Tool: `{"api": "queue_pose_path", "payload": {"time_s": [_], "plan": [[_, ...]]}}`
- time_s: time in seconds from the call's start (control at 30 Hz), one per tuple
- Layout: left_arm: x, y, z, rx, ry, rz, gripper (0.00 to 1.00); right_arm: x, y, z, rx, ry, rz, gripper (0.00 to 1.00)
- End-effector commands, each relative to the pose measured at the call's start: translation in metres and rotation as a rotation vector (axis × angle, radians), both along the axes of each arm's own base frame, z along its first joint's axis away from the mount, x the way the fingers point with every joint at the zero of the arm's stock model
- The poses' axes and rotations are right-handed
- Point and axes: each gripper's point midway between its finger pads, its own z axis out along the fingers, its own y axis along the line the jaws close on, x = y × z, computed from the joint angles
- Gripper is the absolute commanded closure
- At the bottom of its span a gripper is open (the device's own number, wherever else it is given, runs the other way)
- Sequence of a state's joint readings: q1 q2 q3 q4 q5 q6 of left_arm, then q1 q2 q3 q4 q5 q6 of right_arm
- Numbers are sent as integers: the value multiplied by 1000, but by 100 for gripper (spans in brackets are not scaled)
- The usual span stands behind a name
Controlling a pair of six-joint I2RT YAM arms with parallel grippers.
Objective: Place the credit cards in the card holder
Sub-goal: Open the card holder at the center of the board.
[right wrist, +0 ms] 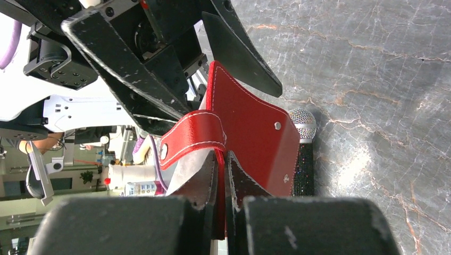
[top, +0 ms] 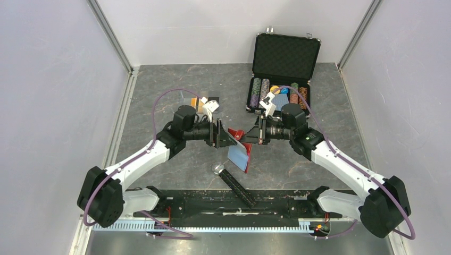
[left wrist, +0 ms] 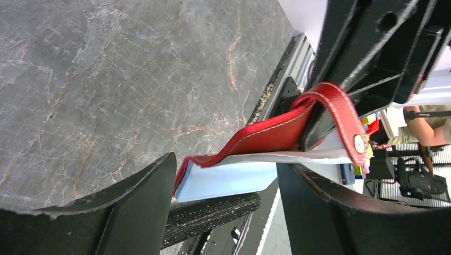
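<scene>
Well to the left of the open black hard-shell poker-chip case [top: 287,56], a few shiny orange-gold and black credit cards [top: 202,101] are lying flat on the grey marbled table [top: 159,79]. Bare surface is stretching beyond them toward the left wall rail.

In front of the case and to its left, the left gripper [top: 222,135] is reaching in sideways. Its two black fingers are spread wide on either side of the small red leather-like folding card holder [top: 240,151] and are not clamping it. In the left wrist view one red corner is sitting just beside a finger, and contact there is hard to tell.

The card holder is hanging in the air front-left of the case, tilted. Its blue-grey sleeves are dangling with their lower edge clear of the table. Below that edge, farther forward from the case, a black glittery microphone with a silver ball head [top: 236,185] is lying on the table, its head close under the sleeves' bottom corner.

In front of the case's near wall, the right gripper [top: 250,133] is pinching the holder's red cover tight between its closed fingers. The snap tab is curling over beside them.
</scene>
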State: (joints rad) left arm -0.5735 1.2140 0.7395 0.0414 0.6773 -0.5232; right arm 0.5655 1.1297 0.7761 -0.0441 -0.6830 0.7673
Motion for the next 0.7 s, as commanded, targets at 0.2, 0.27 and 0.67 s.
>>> {"api": "queue_pose_path", "payload": {"time_s": [0.2,0.27,0.67], "plan": [[-11,-1,60,-131,-186,-69,34,-10,5,5,19,-18,85,100],[-14,0,57,-136,-164,-69,39,-8,5,3,16,-16,80,100],[-17,-1,48,-181,-93,-41,54,-6,5,0,8,-8,64,100]]}}
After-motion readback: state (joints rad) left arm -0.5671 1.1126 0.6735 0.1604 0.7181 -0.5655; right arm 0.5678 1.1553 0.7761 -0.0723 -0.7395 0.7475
